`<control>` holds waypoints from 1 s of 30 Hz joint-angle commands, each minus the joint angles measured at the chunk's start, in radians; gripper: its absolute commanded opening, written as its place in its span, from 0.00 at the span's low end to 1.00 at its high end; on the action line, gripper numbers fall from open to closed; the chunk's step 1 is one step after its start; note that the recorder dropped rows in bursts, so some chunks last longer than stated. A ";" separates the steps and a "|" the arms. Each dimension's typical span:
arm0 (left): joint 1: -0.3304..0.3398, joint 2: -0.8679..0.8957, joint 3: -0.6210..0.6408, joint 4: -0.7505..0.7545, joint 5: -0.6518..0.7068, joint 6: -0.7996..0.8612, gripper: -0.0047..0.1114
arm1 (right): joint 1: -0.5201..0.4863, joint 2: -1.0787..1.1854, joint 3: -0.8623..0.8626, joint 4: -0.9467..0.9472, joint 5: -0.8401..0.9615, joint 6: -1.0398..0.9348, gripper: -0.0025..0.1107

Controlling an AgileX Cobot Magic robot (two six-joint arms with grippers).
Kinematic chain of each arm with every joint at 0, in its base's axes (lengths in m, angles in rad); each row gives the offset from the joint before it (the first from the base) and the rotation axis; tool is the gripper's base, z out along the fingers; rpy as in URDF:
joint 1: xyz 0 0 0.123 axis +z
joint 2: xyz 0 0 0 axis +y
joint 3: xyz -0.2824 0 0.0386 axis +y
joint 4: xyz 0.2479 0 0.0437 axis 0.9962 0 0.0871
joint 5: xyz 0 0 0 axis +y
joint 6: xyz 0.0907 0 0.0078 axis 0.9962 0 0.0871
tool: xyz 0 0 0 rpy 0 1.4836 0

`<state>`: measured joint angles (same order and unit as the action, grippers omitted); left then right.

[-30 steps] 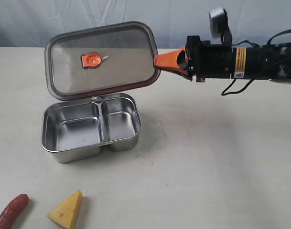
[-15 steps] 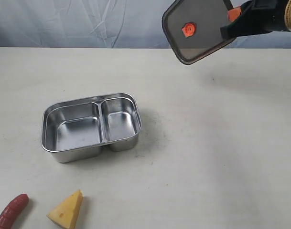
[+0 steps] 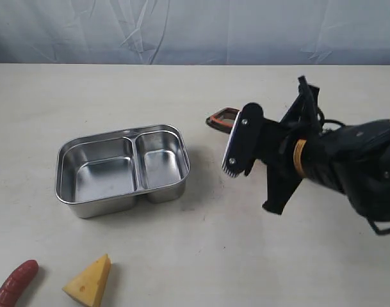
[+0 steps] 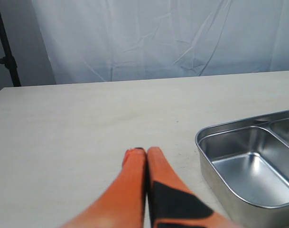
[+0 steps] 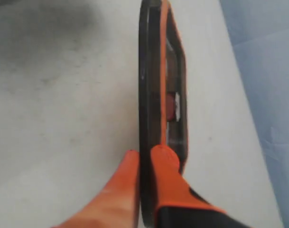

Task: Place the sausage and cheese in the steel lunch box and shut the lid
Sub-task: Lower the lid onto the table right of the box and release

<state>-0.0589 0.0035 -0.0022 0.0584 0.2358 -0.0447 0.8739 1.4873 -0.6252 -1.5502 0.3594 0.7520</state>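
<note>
The steel lunch box (image 3: 118,203) stands open, both compartments bare; its larger compartment shows in the left wrist view (image 4: 215,176). Near the front left lie the sausage (image 3: 15,284) and the cheese (image 3: 89,281). My right gripper (image 5: 145,154) is shut on the lid (image 5: 151,90), which it holds edge-on. In the exterior view only one lid corner (image 3: 220,118) shows past the right arm, low to the right of the box; the gripper itself is hidden there. My left gripper (image 4: 142,152) is shut on nothing, in the air above the table, and is outside the exterior view.
A pale cloth backdrop (image 3: 182,32) hangs behind the table's far edge. A black stand pole (image 4: 3,42) rises at the far side in the left wrist view. The bulky right arm (image 3: 310,157) lies low over the table, right of the box.
The right arm carried the lid from above the box up and to the right, then swung down; the lid is now low beside the box. Box, sausage and cheese have not moved.
</note>
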 commanded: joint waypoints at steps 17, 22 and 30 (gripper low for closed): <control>-0.024 -0.004 0.002 0.008 -0.004 0.000 0.04 | 0.444 -0.005 0.091 0.649 0.192 -0.043 0.02; -0.024 -0.004 0.002 0.008 -0.004 0.000 0.04 | 0.444 -0.005 0.091 0.694 0.190 -0.057 0.17; -0.024 -0.004 0.002 0.008 -0.004 0.000 0.04 | 0.444 -0.007 0.056 0.751 0.212 -0.057 0.55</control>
<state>-0.0734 0.0035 -0.0022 0.0600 0.2358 -0.0447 1.3179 1.4855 -0.5407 -0.8259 0.5436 0.6987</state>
